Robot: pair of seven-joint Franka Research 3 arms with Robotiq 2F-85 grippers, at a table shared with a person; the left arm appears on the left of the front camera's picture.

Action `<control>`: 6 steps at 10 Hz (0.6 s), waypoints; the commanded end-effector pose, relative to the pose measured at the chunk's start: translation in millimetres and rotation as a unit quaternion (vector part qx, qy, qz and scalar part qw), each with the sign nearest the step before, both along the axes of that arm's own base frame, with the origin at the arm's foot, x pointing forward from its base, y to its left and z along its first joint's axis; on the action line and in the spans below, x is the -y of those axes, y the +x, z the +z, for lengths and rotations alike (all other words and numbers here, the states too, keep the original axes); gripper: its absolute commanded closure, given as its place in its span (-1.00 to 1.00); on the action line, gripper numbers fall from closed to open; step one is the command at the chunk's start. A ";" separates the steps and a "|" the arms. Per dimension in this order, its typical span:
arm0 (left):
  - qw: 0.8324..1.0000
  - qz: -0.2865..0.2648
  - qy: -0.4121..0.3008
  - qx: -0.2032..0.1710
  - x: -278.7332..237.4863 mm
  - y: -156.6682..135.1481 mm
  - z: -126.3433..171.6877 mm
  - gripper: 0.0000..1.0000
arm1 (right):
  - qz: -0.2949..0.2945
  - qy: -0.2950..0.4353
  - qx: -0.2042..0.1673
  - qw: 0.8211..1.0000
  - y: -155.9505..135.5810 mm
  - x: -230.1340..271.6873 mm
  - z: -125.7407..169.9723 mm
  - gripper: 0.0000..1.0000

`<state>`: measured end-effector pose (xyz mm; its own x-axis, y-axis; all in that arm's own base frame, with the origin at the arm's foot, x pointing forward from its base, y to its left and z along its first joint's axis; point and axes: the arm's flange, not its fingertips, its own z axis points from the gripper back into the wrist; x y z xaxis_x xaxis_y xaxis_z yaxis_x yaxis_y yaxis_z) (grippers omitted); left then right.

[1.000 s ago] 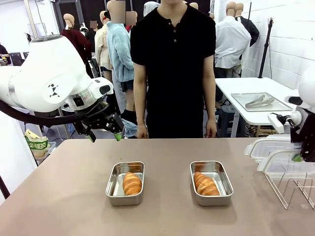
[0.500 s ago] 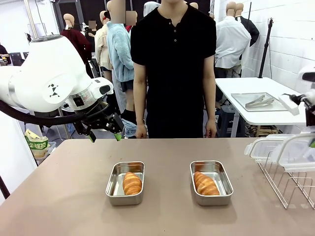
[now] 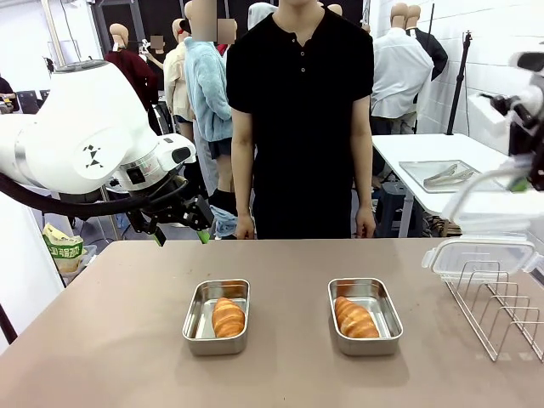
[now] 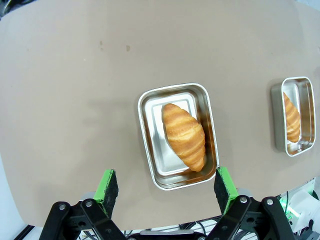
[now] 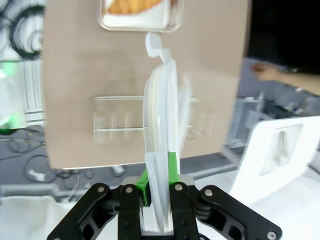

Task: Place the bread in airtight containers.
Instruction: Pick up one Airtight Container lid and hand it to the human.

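Note:
Two steel airtight containers stand open on the brown table, the left one (image 3: 217,316) and the right one (image 3: 365,316), each with a golden bread roll (image 3: 228,317) (image 3: 355,318) inside. My left gripper (image 3: 178,223) hangs open above the table's far left; its wrist view looks down on the left container (image 4: 150,145) and its bread (image 4: 184,136). At the right edge, my right gripper (image 3: 525,180) is shut on a clear plastic lid (image 3: 489,208) held in the air. In the right wrist view the lid (image 5: 160,145) stands edge-on between the pads of the right gripper (image 5: 159,175).
A second clear lid (image 3: 480,255) rests on the wire rack (image 3: 501,310) at the table's right. A person stands at the far edge with both hands hanging down. A white side table behind carries a flat tray with tongs (image 3: 450,176).
My right gripper has lifted the clear lid up off the wire rack and clear of it. The left arm, the containers and the bread have not moved.

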<state>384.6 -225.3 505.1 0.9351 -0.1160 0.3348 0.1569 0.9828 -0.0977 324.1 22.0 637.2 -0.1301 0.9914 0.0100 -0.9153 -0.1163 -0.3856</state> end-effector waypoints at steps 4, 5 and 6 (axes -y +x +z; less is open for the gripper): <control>1.000 0.002 0.003 0.002 -1.0 0.9 0.9 -1.00 | 0.179 -0.011 0.148 0.973 65.7 -64.8 22.7 1.00; 1.000 0.002 0.003 0.002 -1.0 0.9 0.9 -1.00 | 0.204 0.001 0.155 0.967 84.2 -77.2 24.8 1.00; 1.000 0.002 0.003 0.002 -1.0 0.9 0.9 -1.00 | 0.220 0.006 0.156 0.963 97.2 -84.8 25.4 1.00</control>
